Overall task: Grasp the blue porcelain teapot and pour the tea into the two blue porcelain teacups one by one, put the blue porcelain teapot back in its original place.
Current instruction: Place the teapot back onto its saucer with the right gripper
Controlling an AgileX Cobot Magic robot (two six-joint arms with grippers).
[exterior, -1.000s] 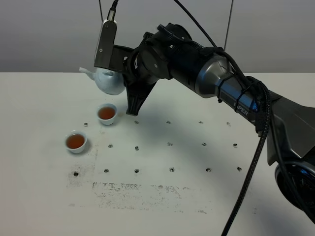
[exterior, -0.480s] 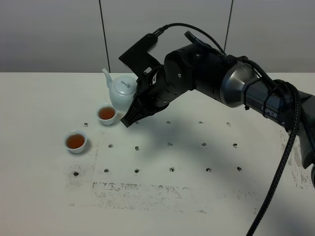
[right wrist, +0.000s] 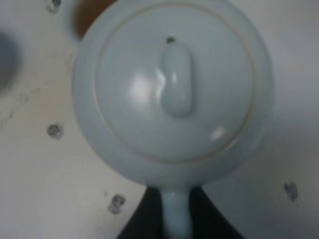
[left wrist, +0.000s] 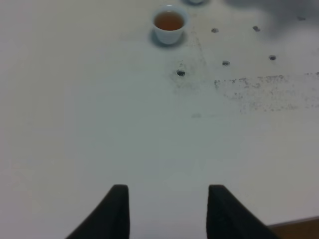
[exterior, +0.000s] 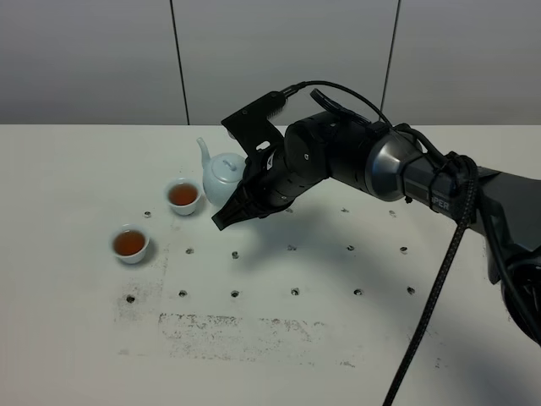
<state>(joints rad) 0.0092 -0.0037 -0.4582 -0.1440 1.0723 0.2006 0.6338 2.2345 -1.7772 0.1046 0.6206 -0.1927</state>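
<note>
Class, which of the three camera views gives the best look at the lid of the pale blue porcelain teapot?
The right wrist view: it looks straight down on the pale blue porcelain teapot's lid, showing its oblong knob and rim seam, with the handle between the right gripper. The exterior high view shows the lid small and side-on. The left wrist view misses it.

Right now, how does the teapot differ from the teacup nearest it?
The blue porcelain teapot is much larger than the nearest teacup. The teapot has a lid, spout and handle; the teacup is open and handleless. The right gripper clamps the teapot's handle, while the teacup stands free, showing brown tea. Both are pale blue, glossy and upright.
</note>
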